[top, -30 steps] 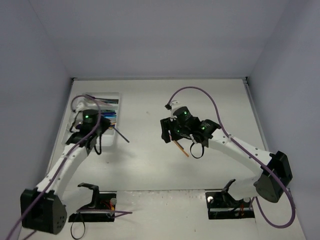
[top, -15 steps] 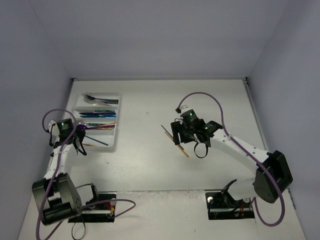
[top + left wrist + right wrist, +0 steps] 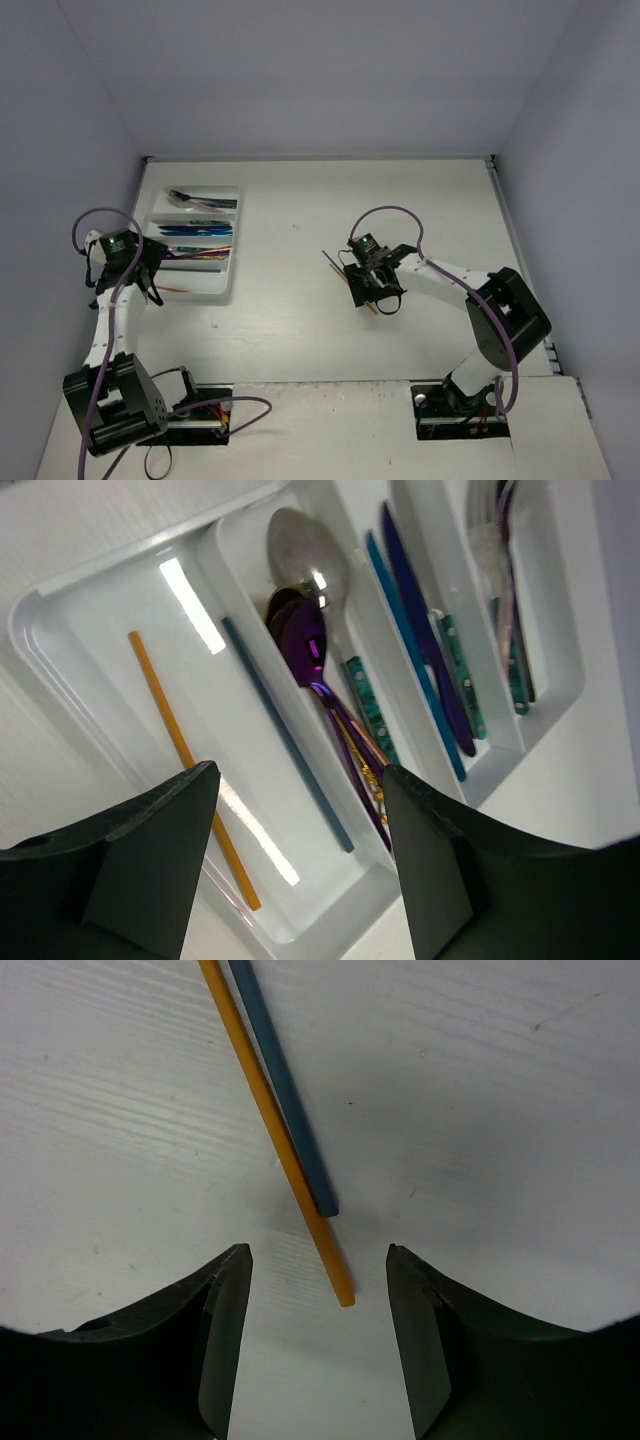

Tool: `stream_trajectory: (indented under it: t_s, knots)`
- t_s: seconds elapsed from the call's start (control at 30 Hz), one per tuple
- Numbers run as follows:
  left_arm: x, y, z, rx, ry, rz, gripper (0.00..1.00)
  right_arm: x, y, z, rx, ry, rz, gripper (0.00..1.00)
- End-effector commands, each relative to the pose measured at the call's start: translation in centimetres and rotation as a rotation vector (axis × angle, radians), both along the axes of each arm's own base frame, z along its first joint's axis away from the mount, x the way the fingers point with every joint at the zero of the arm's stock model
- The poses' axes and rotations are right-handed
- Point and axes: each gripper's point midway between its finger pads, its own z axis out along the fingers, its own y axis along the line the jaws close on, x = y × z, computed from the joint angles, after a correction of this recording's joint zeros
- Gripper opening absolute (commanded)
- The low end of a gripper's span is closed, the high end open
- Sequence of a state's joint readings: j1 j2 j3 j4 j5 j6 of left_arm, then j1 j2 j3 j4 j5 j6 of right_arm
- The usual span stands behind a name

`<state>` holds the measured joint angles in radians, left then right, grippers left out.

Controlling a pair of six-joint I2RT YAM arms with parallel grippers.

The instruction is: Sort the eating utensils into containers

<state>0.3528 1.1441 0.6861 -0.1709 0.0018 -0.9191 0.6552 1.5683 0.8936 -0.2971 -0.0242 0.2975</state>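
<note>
While our left gripper hangs with jaws spread and empty over the white tray, we see an orange stick and a blue stick lying in its end compartment. Our right gripper stands parted, holding nothing, above a second orange stick touching a second blue stick on the table.

White table, white cutlery tray far left, orange stick & blue stick side by side mid-table
</note>
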Motion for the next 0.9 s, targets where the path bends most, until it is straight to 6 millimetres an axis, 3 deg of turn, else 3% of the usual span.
stream_trajectory:
  t_s: [0.0, 0.17, 0.37, 0.67, 0.87]
  knots:
    - [-0.3, -1.6, 5.7, 0.086, -0.043, -0.127, 0.64, 0.6, -0.8, -0.7, -0.056, -0.004, -0.021, 0.51]
    - [-0.1, -6.0, 9.3, 0.156, -0.086, -0.304, 0.64, 0.1, -0.8, -2.3, -0.082, 0.047, -0.021, 0.43]
    - [0.0, -11.9, 11.4, 0.152, -0.141, -0.488, 0.64, -2.1, 0.1, -2.8, -0.046, 0.101, 0.007, 0.25]
    - [0.3, -19.6, 11.1, 0.086, -0.131, -0.678, 0.64, -6.2, 1.9, -2.5, 0.009, 0.146, 0.063, 0.06]
    - [0.7, -24.8, 11.3, 0.074, -0.151, -0.804, 0.64, -5.9, 3.0, -1.7, 0.022, 0.114, 0.095, 0.00]
